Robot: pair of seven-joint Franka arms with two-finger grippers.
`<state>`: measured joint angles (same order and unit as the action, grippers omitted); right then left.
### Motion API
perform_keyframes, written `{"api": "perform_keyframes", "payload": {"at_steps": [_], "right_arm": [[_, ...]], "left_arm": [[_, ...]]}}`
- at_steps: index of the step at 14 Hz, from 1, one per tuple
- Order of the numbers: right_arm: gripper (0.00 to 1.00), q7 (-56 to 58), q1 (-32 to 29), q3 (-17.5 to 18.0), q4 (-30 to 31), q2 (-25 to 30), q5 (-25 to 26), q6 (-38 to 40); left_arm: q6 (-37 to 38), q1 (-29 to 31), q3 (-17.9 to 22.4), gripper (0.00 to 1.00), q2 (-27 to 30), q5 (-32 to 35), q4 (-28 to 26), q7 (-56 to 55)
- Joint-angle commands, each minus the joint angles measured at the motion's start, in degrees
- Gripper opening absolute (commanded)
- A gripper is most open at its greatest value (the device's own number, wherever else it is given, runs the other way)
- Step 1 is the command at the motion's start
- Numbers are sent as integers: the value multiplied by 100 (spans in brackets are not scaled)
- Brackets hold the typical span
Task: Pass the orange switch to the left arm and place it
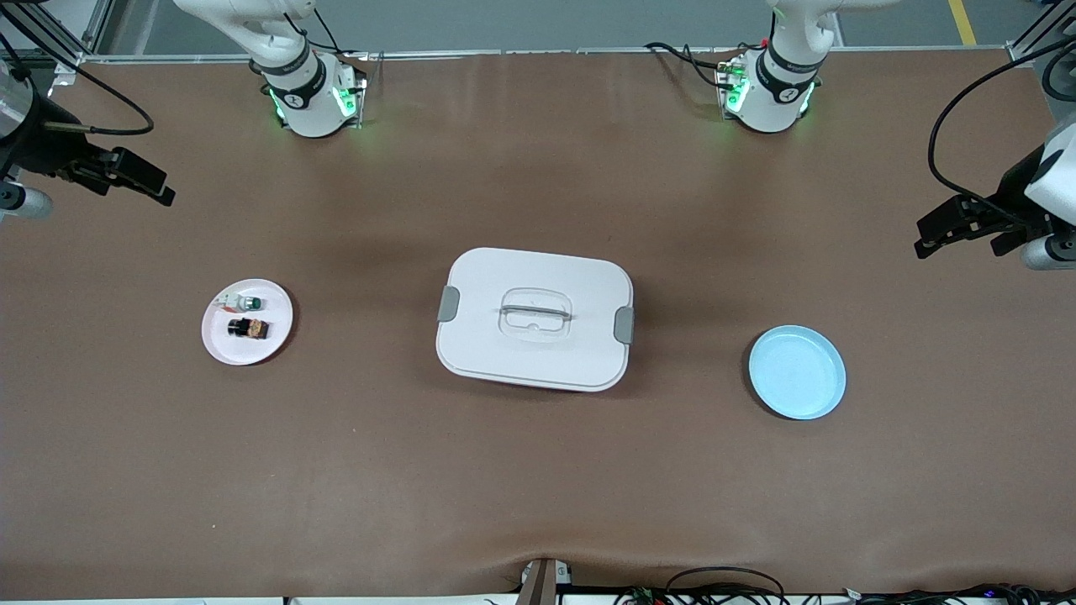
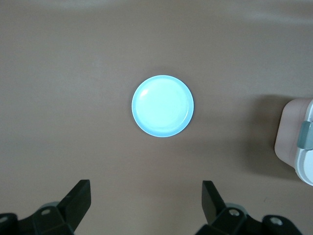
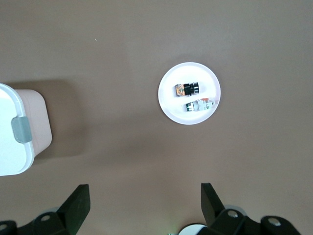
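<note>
While both arms are hanging high and idle, I am reading everything off the box (image 1: 535, 318) in the middle of the surface (image 1: 538, 487). The orange switch (image 1: 248, 328) is lying on its side on the white plate (image 1: 220, 343), toward the right arm's end from the box, with the green-topped switch (image 1: 249, 302) just beside it on the same plate. Its long axis is running along the length of the surface, pointing at the box.

My right hand (image 3: 144, 205) is hovering up over that end, fingers spread wide and holding nothing, so I am judging it the one to pick. My left hand (image 2: 146, 203) is waiting over the other end, equally wide and empty, looking down on the blue plate (image 2: 163, 105). The box is sitting squarely between the two plates.
</note>
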<state>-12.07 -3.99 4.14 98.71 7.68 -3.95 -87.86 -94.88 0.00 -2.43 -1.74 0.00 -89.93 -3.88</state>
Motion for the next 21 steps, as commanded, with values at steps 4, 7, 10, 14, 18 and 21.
{"api": "perform_keyframes", "payload": {"at_steps": [4, 7, 10, 14, 18, 21], "right_arm": [[100, 20, -23, 25, 26, 146, -45, -108], [100, 133, 99, 52, -53, 155, 173, -73], [100, 477, 127, 17, -106, 137, 289, -73], [100, 564, 100, -18, -106, 129, 263, -29], [100, 925, 39, -19, -106, 111, 219, -29], [100, 899, 39, -19, -106, 111, 219, -38]], "left_arm": [[136, 9, -12, 100, -20, 35, 134, 54], [136, -9, -21, 100, -20, 35, 134, 37], [136, -9, -21, 100, -20, 44, 134, 37], [136, -17, -21, 100, -20, 44, 134, 28], [136, -17, -21, 100, -11, 44, 134, 19], [136, -17, -100, 100, -11, 44, 134, -16]]}}
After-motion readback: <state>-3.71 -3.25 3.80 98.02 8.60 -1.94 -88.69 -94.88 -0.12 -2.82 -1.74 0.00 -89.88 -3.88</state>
